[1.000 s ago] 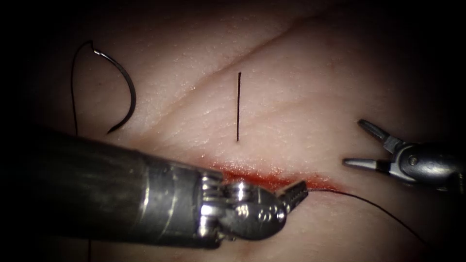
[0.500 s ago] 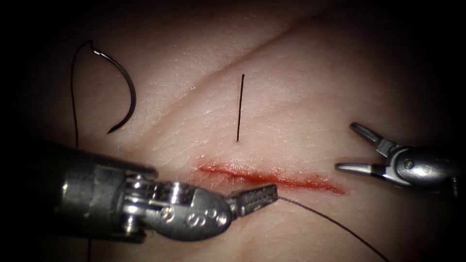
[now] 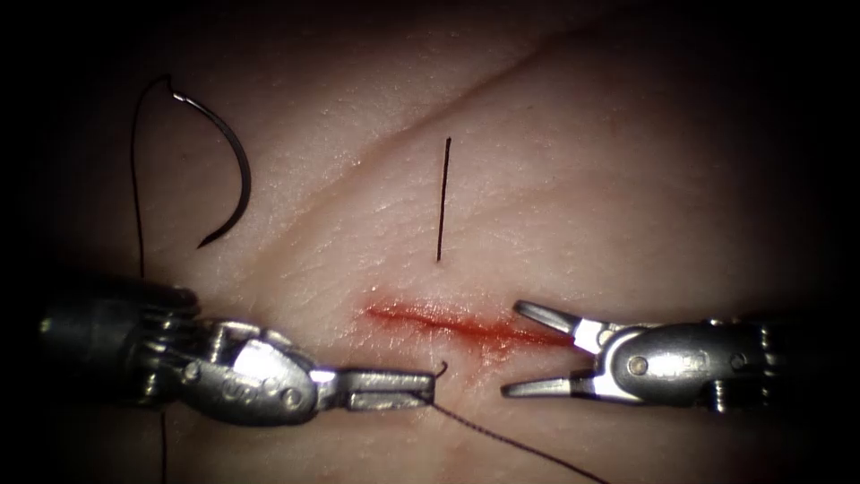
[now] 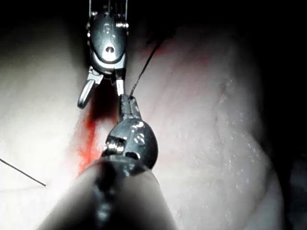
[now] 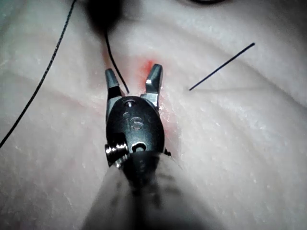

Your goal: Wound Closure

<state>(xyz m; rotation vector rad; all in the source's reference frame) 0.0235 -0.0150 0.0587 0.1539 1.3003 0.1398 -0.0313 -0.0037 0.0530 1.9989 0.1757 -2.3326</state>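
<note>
on the tissue [image 3: 555, 179], far to the left of the cut [image 3: 457, 324] and well apart from both tools, the curved needle [image 3: 228, 166] lies free; neither tool holds it and it is not in the tissue. its arc bulges toward the right, the long axis runs nearly up and down, the sharp tip points down and left, and the thread end sits at the top. it is thin dark metal with a small bright glint. from its top end the thread [image 3: 136, 170] goes down in a thin dark line. the cut runs almost left to right, narrow and wet with red fluid [image 3: 484, 330]. the left end effector [image 3: 428, 389] is clenched on the thread just below the cut, with a short curl of thread standing up at its tip and the long strand trailing down and right. the right end effector [image 3: 527, 350] is released, its two smooth metal jaws spread apart, pointing left at the right end of the cut, grasping nothing. a short straight cut end of thread [image 3: 442, 199] lies above the cut, nearly upright on the pale, finely grained skin.
</note>
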